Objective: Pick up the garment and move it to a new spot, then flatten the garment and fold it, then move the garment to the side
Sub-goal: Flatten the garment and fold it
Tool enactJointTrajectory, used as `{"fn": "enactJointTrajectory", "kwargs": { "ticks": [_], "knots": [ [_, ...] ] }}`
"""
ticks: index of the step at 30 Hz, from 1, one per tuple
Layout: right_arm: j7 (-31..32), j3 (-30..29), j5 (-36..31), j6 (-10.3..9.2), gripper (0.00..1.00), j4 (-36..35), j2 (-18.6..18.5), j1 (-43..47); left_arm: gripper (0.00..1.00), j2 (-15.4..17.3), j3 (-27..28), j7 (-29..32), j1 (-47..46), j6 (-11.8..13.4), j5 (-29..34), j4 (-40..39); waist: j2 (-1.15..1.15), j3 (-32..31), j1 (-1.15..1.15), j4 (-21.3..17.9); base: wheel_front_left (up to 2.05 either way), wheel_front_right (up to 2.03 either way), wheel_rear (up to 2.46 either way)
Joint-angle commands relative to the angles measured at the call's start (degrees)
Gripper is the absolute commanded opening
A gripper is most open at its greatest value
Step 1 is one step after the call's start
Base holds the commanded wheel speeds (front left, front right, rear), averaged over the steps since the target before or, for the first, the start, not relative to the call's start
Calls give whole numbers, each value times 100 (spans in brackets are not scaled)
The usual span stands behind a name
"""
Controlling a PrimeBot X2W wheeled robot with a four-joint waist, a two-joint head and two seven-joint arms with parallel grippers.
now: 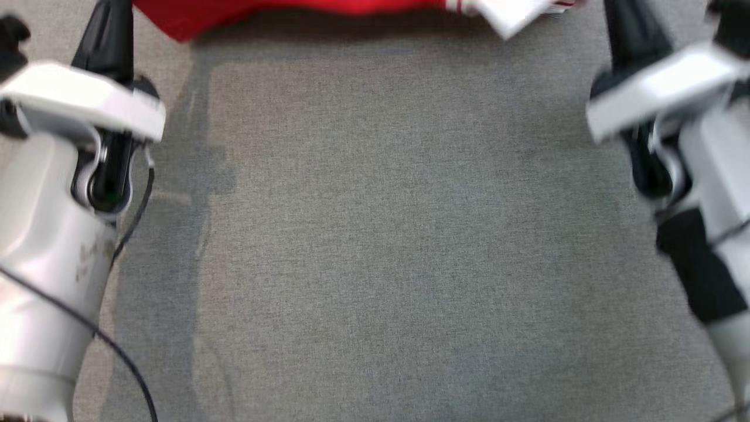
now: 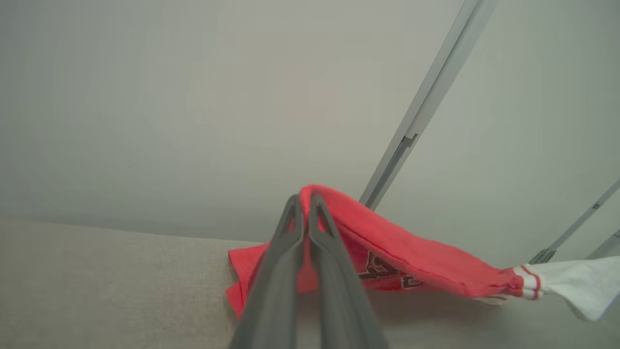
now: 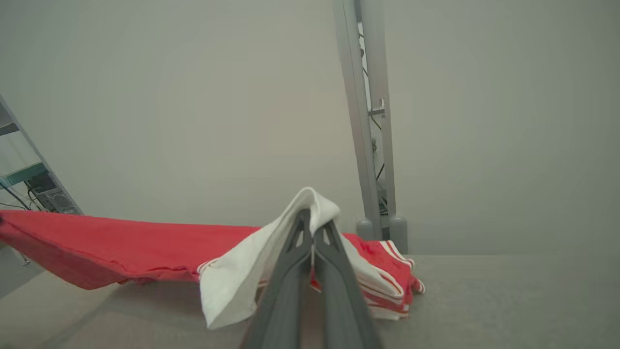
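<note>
Your left gripper (image 2: 305, 199) clamps the red garment (image 2: 416, 257) at its body (dark lettering), your right gripper (image 3: 314, 217) its white sleeve (red-striped cuffs).

— We read the garment (image 2: 411, 257) as soft knit cloth, matt red with white parts.
— Agreed. The table covering (image 1: 375, 234) looks to us like grey woven fabric, rough and matt.
— We take the left gripper (image 2: 305, 199) for dark plastic, smooth and matt.
— And we'd call the forearm shell (image 1: 47, 264) white plastic, slightly glossy. The post (image 3: 361, 145) looks like matt grey metal.
</note>
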Motion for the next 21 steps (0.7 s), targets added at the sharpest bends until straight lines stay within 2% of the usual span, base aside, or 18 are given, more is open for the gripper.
{"fn": "enactJointTrajectory", "kwargs": {
  "ticks": [1, 9, 12, 16, 21],
  "knots": [
    [-10, -48, 223, -2, 0, -145, -56, 403, 0, 55, 222, -38, 271, -16, 128, -208, 0, -38, 0, 0, 0, 0, 0],
    [-9, -152, 989, -1, 0, -849, -198, 2522, 0, -106, 999, -37, 2227, -17, 1123, -1339, 0, -406, 0, 2, 0, 0, 0],
    [121, -258, 1308, -1, 0, -1380, -361, 3443, 0, -33, 1033, -34, 3042, -13, 1360, -1755, 0, -662, 0, 3, 0, 0, 0],
    [330, -425, 1307, -1, 0, -1893, -499, 4137, 0, 139, 964, 158, 3554, 37, 1369, -2016, 0, -855, 0, -3, 0, 0, 0],
    [851, -923, 1149, -1, 0, -2983, -492, 5320, 0, 478, 1081, 539, 4426, 446, 1330, -2920, 0, -1174, 0, -65, 0, 0, 0]
  ]
}}
